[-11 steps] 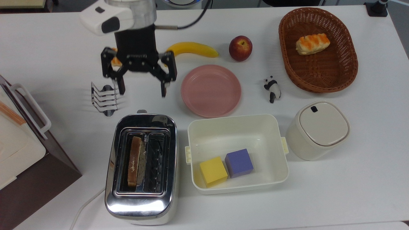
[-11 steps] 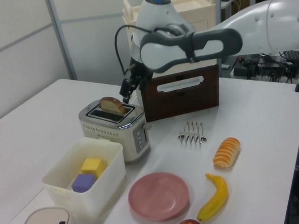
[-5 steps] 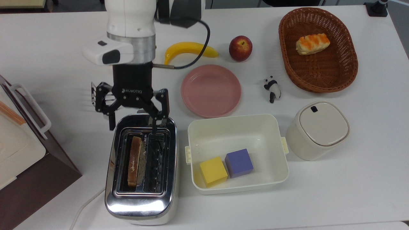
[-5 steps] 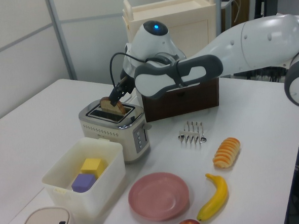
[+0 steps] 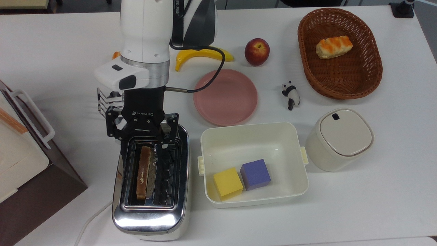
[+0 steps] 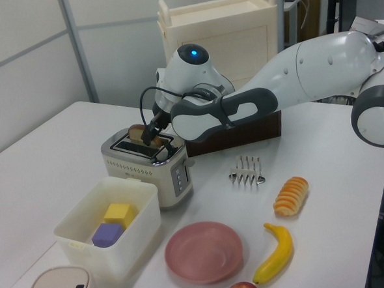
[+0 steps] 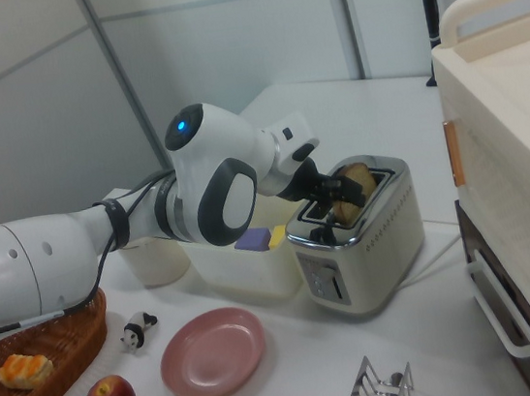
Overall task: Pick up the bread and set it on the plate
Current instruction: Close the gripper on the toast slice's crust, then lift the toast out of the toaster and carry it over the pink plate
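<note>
A brown slice of bread [image 5: 143, 172] [image 6: 138, 132] [image 7: 358, 182] stands on edge in one slot of the chrome toaster [image 5: 117, 177] [image 6: 148, 167] [image 7: 359, 244], the left slot in the top view. My gripper [image 5: 141, 140] [image 6: 153, 134] [image 7: 336, 194] hangs open over the toaster's end nearest the arm. Its fingers stand either side of that end of the slice and hold nothing. The pink plate [image 5: 225, 97] [image 6: 204, 251] [image 7: 213, 353] lies bare on the table, to the top view's right of the gripper.
A cream tub [image 5: 254, 135] with a yellow and a purple cube sits right of the toaster in the top view. A lidded pot [image 5: 339, 138], panda figure [image 5: 291, 94], basket [image 5: 309, 68] with a roll, apple [image 5: 256, 51], banana [image 5: 205, 53], toast rack [image 5: 106, 99] and a cabinet [image 5: 20, 150] surround them.
The gripper has travelled from the table beside the toast rack to above the toaster's end, reaching the slice. Its fingers stand closer together than before. The bread has not moved.
</note>
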You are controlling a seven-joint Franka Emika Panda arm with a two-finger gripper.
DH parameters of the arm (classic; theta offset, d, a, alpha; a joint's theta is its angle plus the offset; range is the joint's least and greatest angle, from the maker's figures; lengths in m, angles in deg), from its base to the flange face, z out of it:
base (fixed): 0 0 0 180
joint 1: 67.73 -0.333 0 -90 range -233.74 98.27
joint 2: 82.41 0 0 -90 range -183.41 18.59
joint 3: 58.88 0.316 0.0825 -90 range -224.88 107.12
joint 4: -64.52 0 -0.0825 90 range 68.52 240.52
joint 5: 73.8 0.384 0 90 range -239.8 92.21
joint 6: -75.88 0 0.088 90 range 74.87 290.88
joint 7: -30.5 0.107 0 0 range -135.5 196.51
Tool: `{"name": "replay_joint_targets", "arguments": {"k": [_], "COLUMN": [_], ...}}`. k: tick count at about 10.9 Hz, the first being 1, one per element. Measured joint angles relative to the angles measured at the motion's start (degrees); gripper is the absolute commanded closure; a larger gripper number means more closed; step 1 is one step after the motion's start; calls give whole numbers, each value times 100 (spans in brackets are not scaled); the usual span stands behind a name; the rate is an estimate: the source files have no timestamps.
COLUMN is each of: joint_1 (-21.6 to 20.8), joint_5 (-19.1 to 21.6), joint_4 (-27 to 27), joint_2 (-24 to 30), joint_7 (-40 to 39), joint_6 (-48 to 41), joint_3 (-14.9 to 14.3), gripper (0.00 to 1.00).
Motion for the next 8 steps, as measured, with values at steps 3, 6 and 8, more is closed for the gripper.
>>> {"name": "replay_joint_targets", "arguments": {"k": [3, 6, 8], "joint_1": [-16, -11, -9], "joint_5": [-37, -38, -37], "joint_4": [-46, -221, -450], "joint_2": [-13, -3, 179], "joint_7": [204, 460, 844], "joint_6": [0, 4, 10], "joint_3": [1, 0, -1], "gripper": [100, 100, 100]}}
